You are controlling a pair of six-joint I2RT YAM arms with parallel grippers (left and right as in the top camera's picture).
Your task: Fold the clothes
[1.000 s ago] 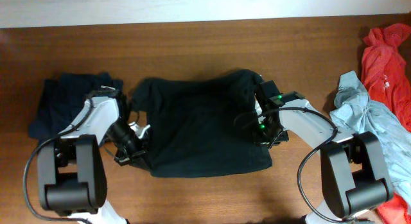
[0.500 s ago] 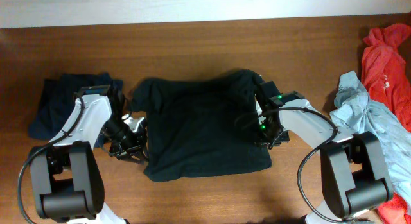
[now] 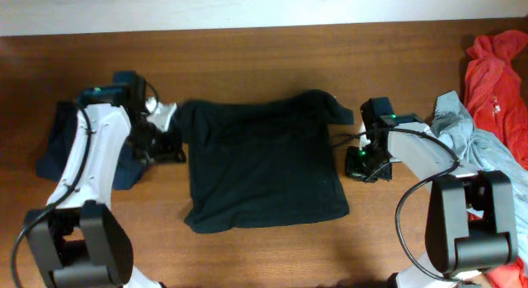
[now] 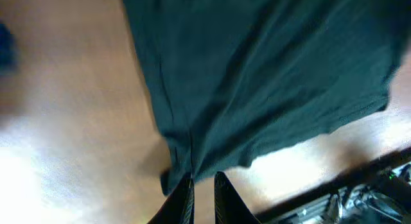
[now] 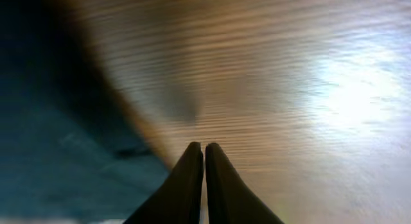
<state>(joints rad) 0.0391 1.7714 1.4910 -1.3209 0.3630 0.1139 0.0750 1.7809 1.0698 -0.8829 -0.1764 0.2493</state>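
Left gripper is shut empty above the table by the shirt's left edge, and the shirt lies flat on the table, collar far, hem near. Right gripper is clenched empty just off its right edge, cloth to its left.

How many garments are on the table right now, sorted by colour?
black shirt: 1
dark navy garment: 1
red-orange garment: 1
pale grey-blue garment: 1
Total: 4
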